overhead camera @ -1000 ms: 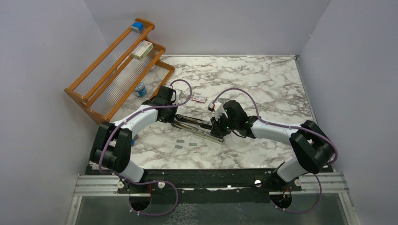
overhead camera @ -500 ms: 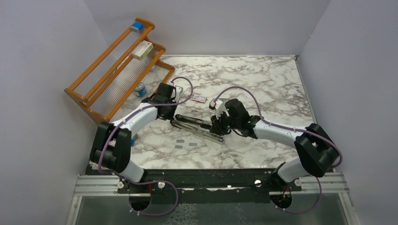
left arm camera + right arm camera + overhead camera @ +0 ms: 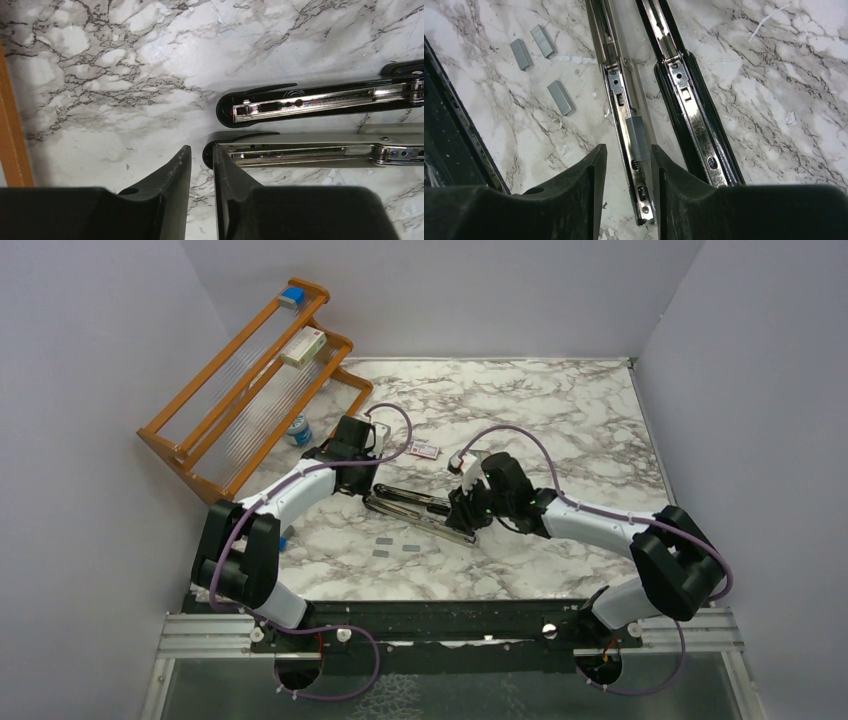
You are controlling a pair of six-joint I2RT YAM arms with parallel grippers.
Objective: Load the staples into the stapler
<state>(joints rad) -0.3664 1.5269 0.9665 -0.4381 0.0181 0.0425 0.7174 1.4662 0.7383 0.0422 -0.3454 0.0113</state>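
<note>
You have two staplers [image 3: 420, 510], lying open side by side. Count four staple strips [image 3: 561, 97] in the right wrist view: three loose at the upper left, one on the silver rail at centre. The top view gives you one red-and-white packet [image 3: 425, 450] and one wooden rack [image 3: 180, 468] at upper left, with one blue block [image 3: 291, 296], one white-and-red box [image 3: 304, 345] and one small can [image 3: 297, 429].

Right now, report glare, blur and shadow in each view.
Left wrist: glare streaks the slim black stapler along its shiny silver rail. Right wrist: crisp; short grey staple strips read clearly. Top external: even light, strips tiny.
</note>
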